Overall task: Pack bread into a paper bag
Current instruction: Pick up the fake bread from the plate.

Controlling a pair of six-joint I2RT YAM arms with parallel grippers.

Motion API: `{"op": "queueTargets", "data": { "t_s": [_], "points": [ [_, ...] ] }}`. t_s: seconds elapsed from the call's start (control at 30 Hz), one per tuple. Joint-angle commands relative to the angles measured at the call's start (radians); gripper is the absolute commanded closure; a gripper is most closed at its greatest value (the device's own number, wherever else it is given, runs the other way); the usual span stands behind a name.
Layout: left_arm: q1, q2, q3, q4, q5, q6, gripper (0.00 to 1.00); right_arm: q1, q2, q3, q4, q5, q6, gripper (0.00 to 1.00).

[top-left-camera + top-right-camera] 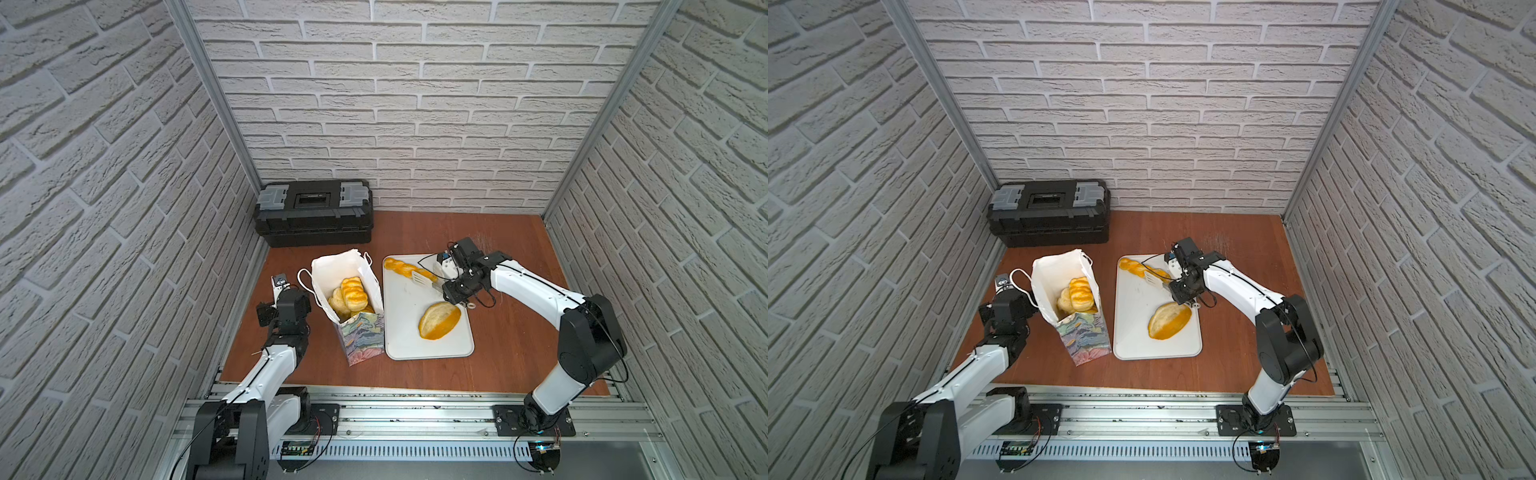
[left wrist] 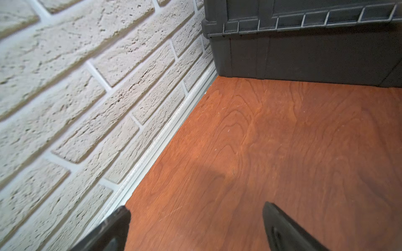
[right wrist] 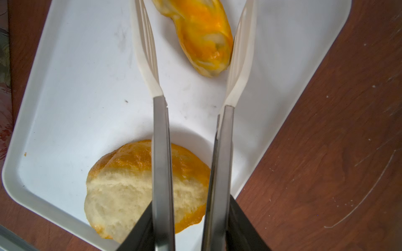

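Paper bag [image 1: 361,336], near left, stands open with several rolls [image 1: 353,295] inside. White tray [image 1: 428,355] to its right: oval loaf [image 1: 439,321] near, braided stick [image 1: 401,267] far, so two left to pack. Left gripper [image 2: 195,217] spread, empty. Right gripper [image 3: 191,217] clamps tongs [image 1: 424,278], blades apart around the stick's right end.

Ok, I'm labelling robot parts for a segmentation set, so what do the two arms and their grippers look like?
The left arm and right arm have smooth white link shells between bulky black joint housings, with thin black cables running along them. The left gripper and right gripper have plain black tapered fingers. Each arm stands on a black base plate.
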Motion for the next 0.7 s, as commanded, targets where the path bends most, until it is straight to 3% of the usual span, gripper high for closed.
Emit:
{"op": "queueTargets", "data": {
  "t_s": [0.0, 0.23, 0.57, 0.67],
  "points": [
    [0.006, -0.009, -0.014, 0.041, 0.002, 0.001, 0.02, 0.007, -0.001, 0.049, -0.014, 0.038, -0.042, 0.54],
    [0.006, -0.014, -0.015, 0.041, 0.001, 0.002, 0.02, 0.011, 0.080, 0.104, -0.026, 0.078, -0.058, 0.59],
    [0.008, -0.013, -0.015, 0.043, 0.001, 0.004, 0.02, 0.029, 0.064, 0.087, -0.040, 0.081, -0.068, 0.59],
    [0.008, -0.011, -0.015, 0.042, 0.001, 0.004, 0.02, 0.035, 0.058, 0.090, -0.046, 0.085, -0.067, 0.68]
  ]
}}
